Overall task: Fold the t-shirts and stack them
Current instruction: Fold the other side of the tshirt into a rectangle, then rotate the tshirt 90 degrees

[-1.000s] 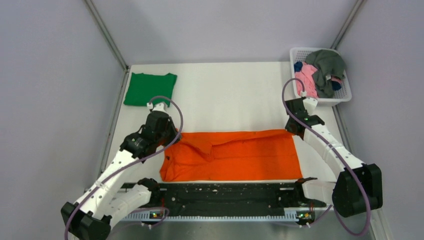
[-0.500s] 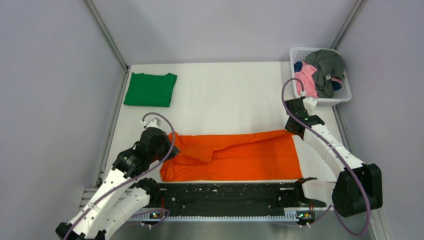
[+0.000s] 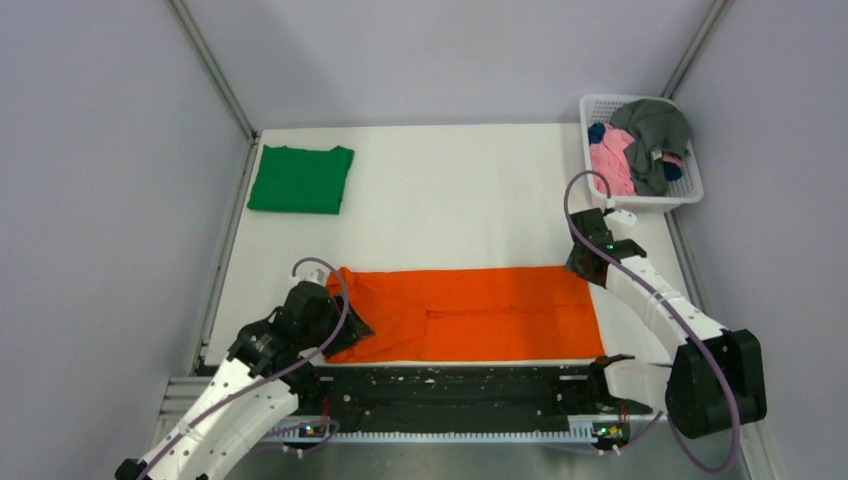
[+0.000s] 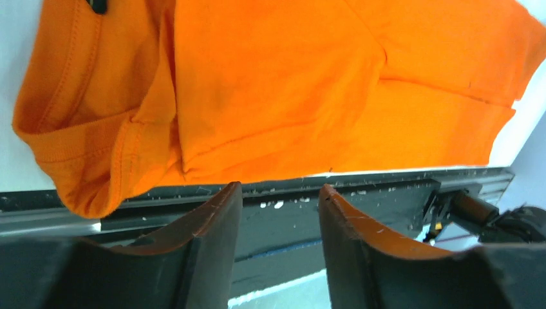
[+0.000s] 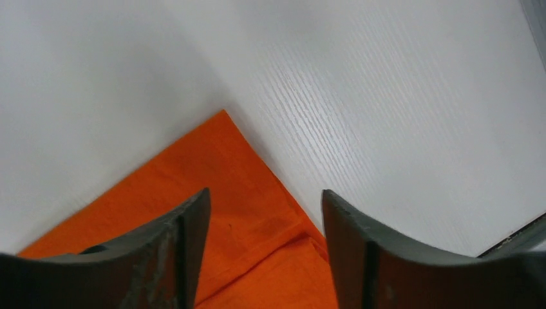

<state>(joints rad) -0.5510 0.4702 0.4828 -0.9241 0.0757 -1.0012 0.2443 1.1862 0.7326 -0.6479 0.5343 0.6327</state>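
A bright orange t-shirt (image 3: 470, 315) lies flat along the table's near edge, folded into a long band. Its left end (image 4: 90, 148) is bunched and hangs slightly over the edge. My left gripper (image 3: 350, 325) hovers at that left end, open (image 4: 280, 188) with nothing between its fingers. My right gripper (image 3: 585, 268) stands open (image 5: 264, 193) just above the shirt's far right corner (image 5: 244, 161), holding nothing. A folded green t-shirt (image 3: 300, 180) rests at the far left of the table. Pink (image 3: 612, 160), grey (image 3: 655, 130) and dark blue shirts sit crumpled in a basket.
The white basket (image 3: 660, 203) stands at the far right corner. A black rail (image 3: 460, 385) runs along the near edge below the orange shirt. Metal frame posts and grey walls close in the white table (image 3: 450, 200) on both sides.
Both grippers have opened and let go of the orange shirt. The left arm pulled back toward the near edge, and the shirt's raised left part now lies flat.
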